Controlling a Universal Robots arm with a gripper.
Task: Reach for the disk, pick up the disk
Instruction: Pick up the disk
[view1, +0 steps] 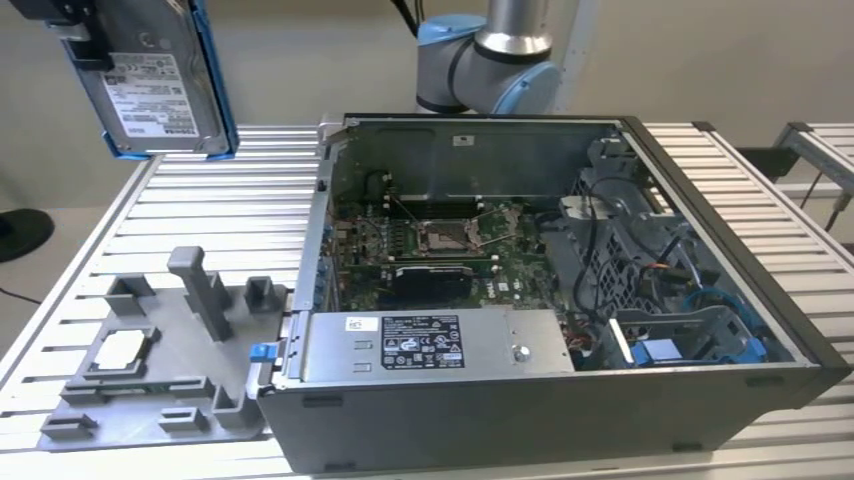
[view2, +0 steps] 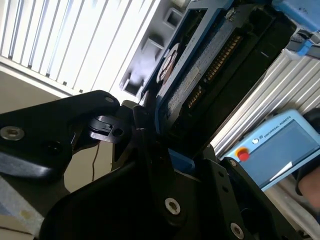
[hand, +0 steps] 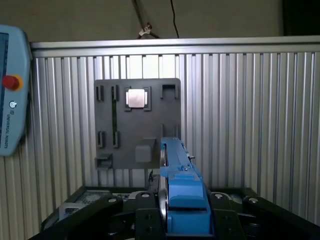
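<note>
**Disk held clear of table, clamped in gripper**

In the exterior view, the disk (view1: 158, 85) hangs high at the exterior view's left, above the slatted table (view1: 247, 235) and touching nothing below it. It stands on edge, with its white label facing the camera and its blue frame along the sides. In the first wrist view, the gripper (hand: 183, 222) is closed on the disk, which is seen edge-on, with black fingers (hand: 145, 220) pressed against either face. Below lie the grey fixture plate (hand: 137, 127) and the small square chip (hand: 136, 98) seated in it. The open computer case (view1: 561, 390) stands beside the plate, well apart from the disk.
</note>
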